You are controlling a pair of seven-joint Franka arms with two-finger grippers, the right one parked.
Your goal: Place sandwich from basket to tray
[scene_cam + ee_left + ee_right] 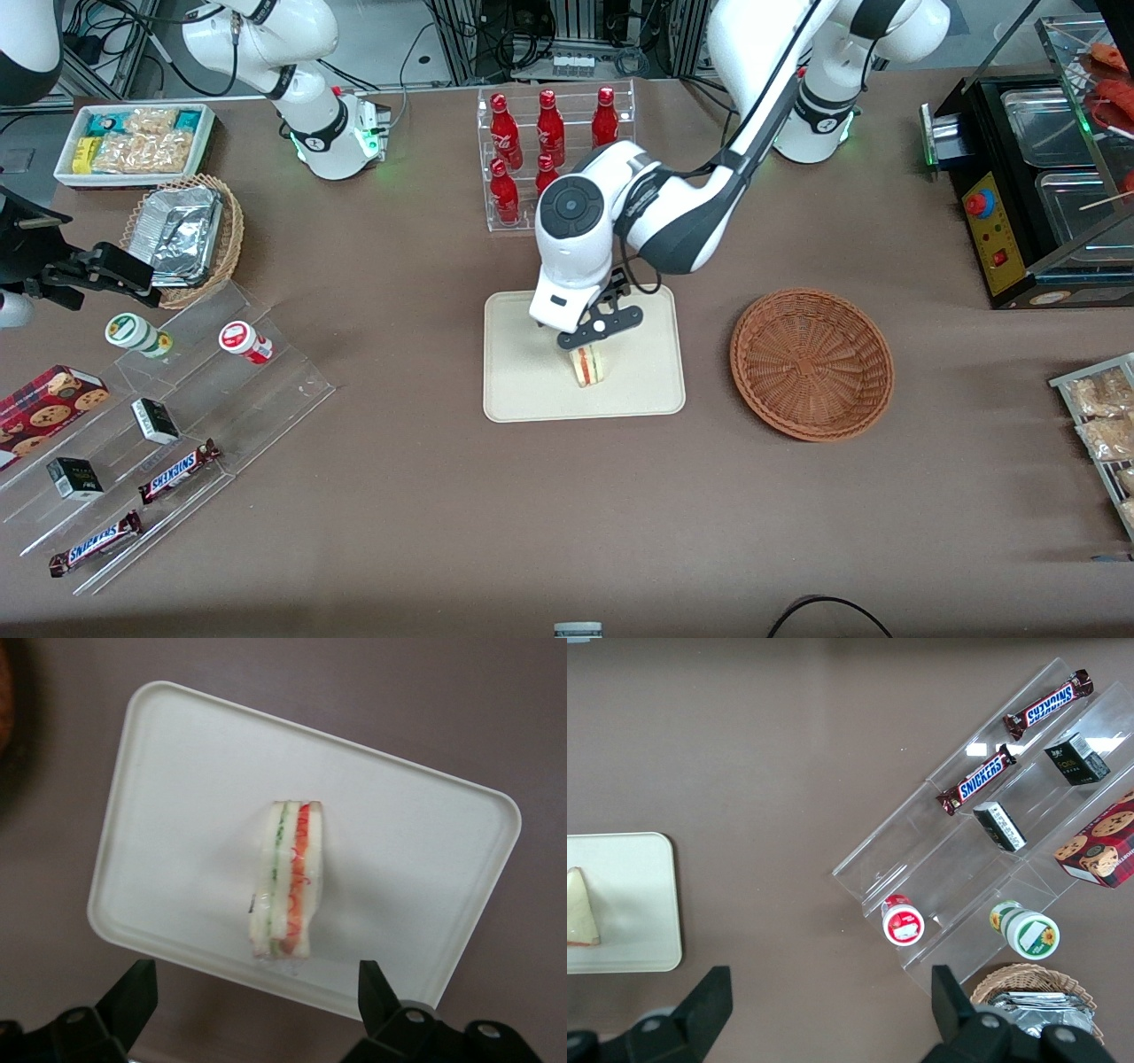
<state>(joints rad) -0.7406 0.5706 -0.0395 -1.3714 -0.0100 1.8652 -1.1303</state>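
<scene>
Hovering gripper [592, 341], triangular sandwich [290, 887] below

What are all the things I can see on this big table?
sandwich: 1, pale with red and green layers, on the tray
tray: 1, cream, mid-table
basket: 1, reddish-brown, beside the tray, toward the working arm's end
bottles: 6, red, in a clear rack
Snickers bars: 2, brown, on clear steps
cookie box: 1, red, beside the steps
foil containers: silver, in a lighter basket
snack bin: 1, white, near the foil
gripper: 1, black, jaws open, above the sandwich
</scene>
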